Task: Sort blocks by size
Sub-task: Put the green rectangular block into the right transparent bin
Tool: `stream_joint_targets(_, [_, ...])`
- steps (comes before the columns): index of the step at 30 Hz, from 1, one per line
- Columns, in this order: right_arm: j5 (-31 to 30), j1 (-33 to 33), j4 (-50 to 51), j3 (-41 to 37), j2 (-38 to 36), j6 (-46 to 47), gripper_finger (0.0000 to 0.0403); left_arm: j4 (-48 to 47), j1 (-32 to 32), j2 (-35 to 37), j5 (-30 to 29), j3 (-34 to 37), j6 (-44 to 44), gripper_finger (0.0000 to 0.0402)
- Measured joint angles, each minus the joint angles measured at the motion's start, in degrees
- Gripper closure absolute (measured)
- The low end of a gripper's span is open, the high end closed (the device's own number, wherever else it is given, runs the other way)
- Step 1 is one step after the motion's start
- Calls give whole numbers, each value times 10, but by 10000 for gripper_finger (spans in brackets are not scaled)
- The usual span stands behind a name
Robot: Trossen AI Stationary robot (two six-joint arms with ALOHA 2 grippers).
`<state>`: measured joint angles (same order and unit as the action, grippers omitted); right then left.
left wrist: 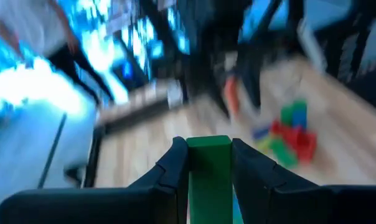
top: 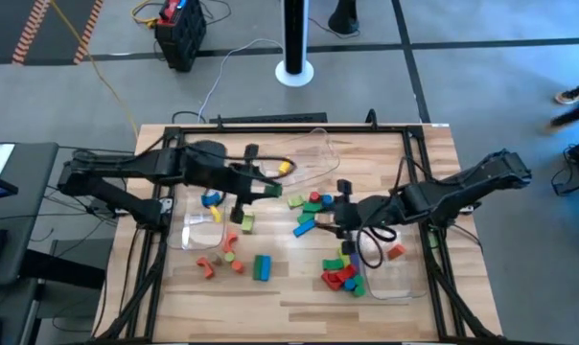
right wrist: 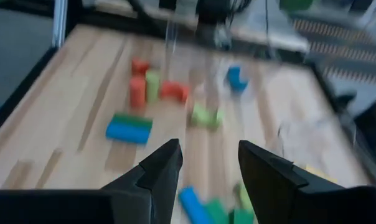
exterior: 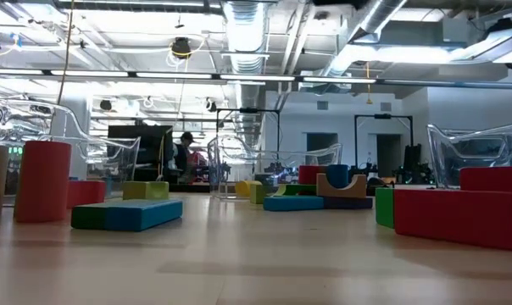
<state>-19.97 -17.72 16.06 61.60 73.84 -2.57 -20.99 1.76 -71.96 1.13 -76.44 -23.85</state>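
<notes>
While the green block (left wrist: 209, 171) sits pinched between the left claw (left wrist: 210, 163) fingers, it hangs above the counter (top: 299, 287) near the middle, lifted over the yellow-green pieces. Further right, the right claw (right wrist: 208, 163) hovers open and empty over the scattered blocks (top: 313, 203), just beside the red-and-green pile (top: 343, 274).

No text, label, brand, number or sign can be read on anything in these views.
</notes>
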Motion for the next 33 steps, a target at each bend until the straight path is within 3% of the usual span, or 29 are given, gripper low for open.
stream_joint_targets(5, [-4, 8, -116, 0, 40, -75, 207, 88, 0, 4, 50, 31, -12, 315])
stream_joint_targets(10, [-3, 20, -159, 0, 52, -104, 204, 118, 0, 3, 101, 53, -17, 315])
stream_joint_targets(16, [-2, 34, -201, 0, 48, -119, 165, 176, -4, 3, 169, 81, -26, 315])
stream_joint_targets(24, [8, 31, -232, 0, 50, -130, 110, 276, -21, 4, 182, 118, -33, 315])
stream_joint_targets(33, [-31, 36, -274, 0, 50, -147, 100, 389, -27, 2, 207, 150, -16, 315])
